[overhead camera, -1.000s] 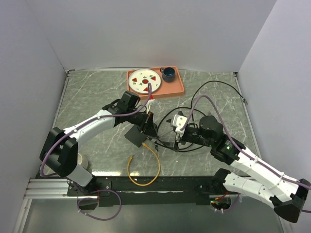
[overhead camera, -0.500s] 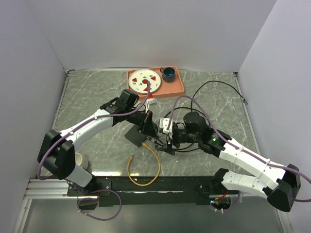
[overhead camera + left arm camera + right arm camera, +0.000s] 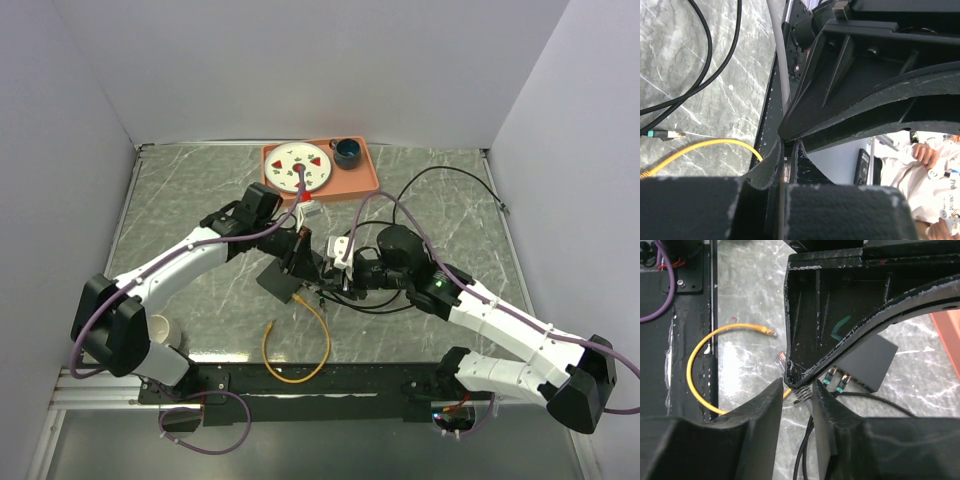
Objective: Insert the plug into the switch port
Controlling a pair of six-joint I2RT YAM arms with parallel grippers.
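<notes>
- Closing around the plug (image 3: 782,361) held by the left hand, the right hand (image 3: 797,392) has its jaws drawn narrow. Only the clear tip shows past the fingers.
- Plug position: the tip is well above the switch (image 3: 870,360), not touching it, and off to one side of the port edge (image 3: 840,376). Two seated connectors (image 3: 828,383) occupy part of that row.
- Free port: too small to pick out. Confirm it in the right wrist view before advancing.
- Alignment: square the plug's axis to the port edge first, then advance in a straight line. A skewed entry would likely jam on the port rim or on the seated connectors.
- Left hand (image 3: 785,150): the fingers are almost together, well above the switch. They pinch the plug, not the switch. The switch probably needs bracing against the push.
- Yellow cable (image 3: 700,365): it lies loose on the bench (image 3: 740,285) near the approach. Route the move so it is not dragged.
</notes>
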